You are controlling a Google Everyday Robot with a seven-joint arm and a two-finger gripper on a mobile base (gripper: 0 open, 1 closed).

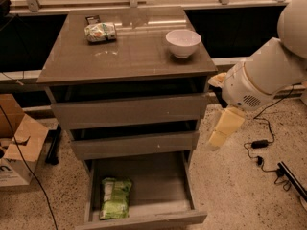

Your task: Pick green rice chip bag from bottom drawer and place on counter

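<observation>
The green bag is found lying flat at the near left of the open bottom drawer, close to its left wall. The claw hangs outside the cabinet, right of the middle drawer and well apart from the bag. It is released, not clenched.

The bag is judged light, soft and crinkly, probably slippery, with brittle contents. A gentle pinch across its middle is advised.

A bowl and a small packet are noted on the tabletop.

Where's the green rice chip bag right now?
In the camera view, the green rice chip bag lies at the left of the open bottom drawer; the gripper hangs up and right of it.
</observation>
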